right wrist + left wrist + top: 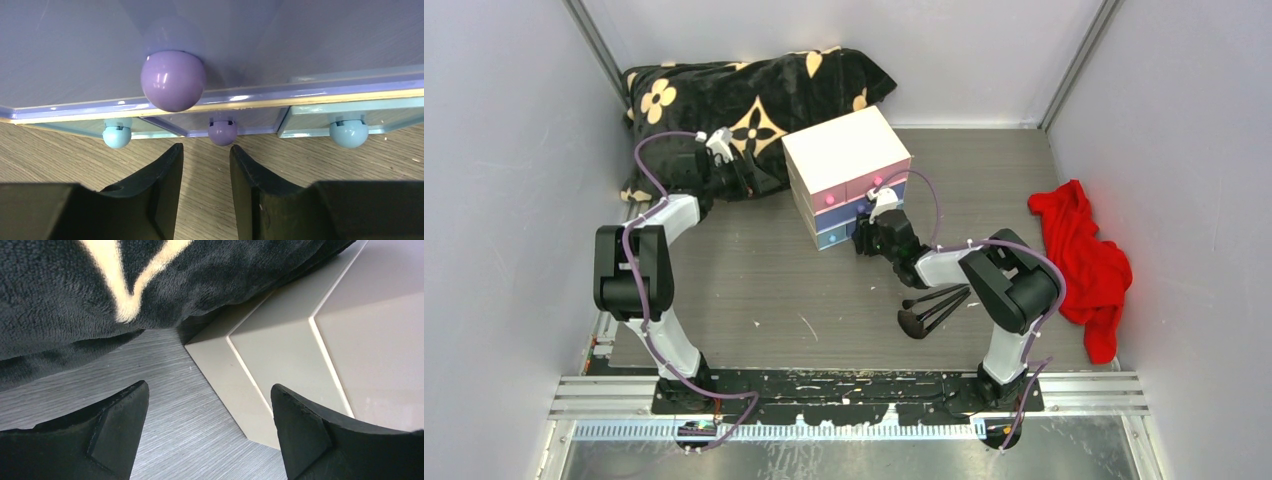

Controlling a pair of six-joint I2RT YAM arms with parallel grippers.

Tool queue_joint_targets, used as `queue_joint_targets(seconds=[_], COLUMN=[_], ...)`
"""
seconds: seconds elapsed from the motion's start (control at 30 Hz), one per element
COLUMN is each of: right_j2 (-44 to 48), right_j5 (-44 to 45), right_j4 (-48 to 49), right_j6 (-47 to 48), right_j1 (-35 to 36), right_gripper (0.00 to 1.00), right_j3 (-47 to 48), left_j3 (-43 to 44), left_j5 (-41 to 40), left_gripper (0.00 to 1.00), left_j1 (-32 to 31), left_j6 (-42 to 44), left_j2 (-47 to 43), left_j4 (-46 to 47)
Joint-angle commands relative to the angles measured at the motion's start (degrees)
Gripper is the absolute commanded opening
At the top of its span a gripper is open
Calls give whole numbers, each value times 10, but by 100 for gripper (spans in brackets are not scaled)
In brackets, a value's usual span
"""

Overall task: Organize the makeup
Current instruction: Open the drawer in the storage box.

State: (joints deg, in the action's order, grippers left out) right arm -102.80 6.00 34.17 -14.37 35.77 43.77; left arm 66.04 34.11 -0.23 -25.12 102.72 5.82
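Note:
Black-handled makeup brushes [932,306] lie on the table beside my right arm. No other makeup shows. The cream box [844,150] with pink, purple and blue drawers stands mid-table. My right gripper [864,238] is at the box's drawer fronts, jaws a little apart and empty [206,150], just below a purple drawer knob [173,80]. My left gripper [746,178] is wide open and empty [209,390] low over the table, between the black flowered blanket [100,285] and the box's plain cream side [280,355].
The black blanket with cream flowers [744,95] is heaped at the back left against the wall. A red cloth [1084,260] lies at the right. Smaller blue knobs [117,136] and a small purple knob [222,132] show low on the box.

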Motion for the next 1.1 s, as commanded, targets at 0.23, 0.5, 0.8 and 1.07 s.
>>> queue_joint_targets(seconds=[0.23,0.5,0.8,1.07], right_j2=[5,-10,25,69], right_j5=[58,89,110,109], right_j4=[66,73,55,89], right_j6=[0,0,14,39], right_j1=[1,3,8,19], right_gripper=[43,22,9,42], right_j3=[8,13,-26,-81], left_j3=[-7,-12,-10,-13], left_j5=[11,13,17,21], left_gripper=[92,92,92,93], left_j1=[0,0,1,0], left_j6=[-1,-5,-8,-16], left_j2=[-35,-34,-36,-33], left_j4=[43,50,53,65])
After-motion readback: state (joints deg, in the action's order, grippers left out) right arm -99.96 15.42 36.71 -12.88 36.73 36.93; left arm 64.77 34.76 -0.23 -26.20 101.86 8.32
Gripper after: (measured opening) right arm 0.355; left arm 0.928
